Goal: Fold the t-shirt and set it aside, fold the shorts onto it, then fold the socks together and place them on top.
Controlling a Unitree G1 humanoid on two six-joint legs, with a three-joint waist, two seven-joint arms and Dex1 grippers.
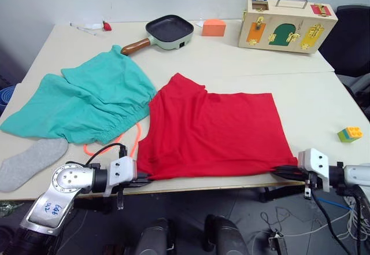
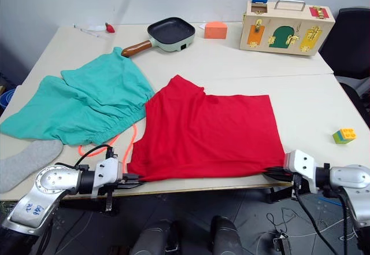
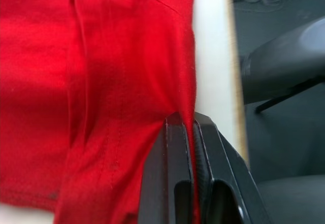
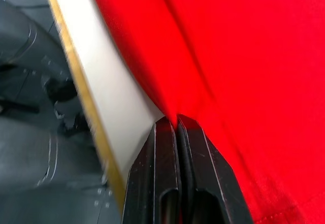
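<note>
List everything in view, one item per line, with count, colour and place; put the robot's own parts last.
bright red cloth t-shirt: 1, red, flat at the table's near edge.
teal-green cloth shorts: 1, teal, left of the t-shirt, orange drawstring trailing.
light grey knit sock: 1 visible, grey, near-left corner.
square frying pan: 1, dark with brown handle, far centre.
orange block: 1, right of the pan.
wooden latch box: 1, tan with coloured doors, far right.
toy brick stack: 1, yellow, green and blue, right edge.
beige table: 1, under everything.
left gripper: shut on the t-shirt's near-left corner.
right gripper: shut on its near-right corner.
</note>
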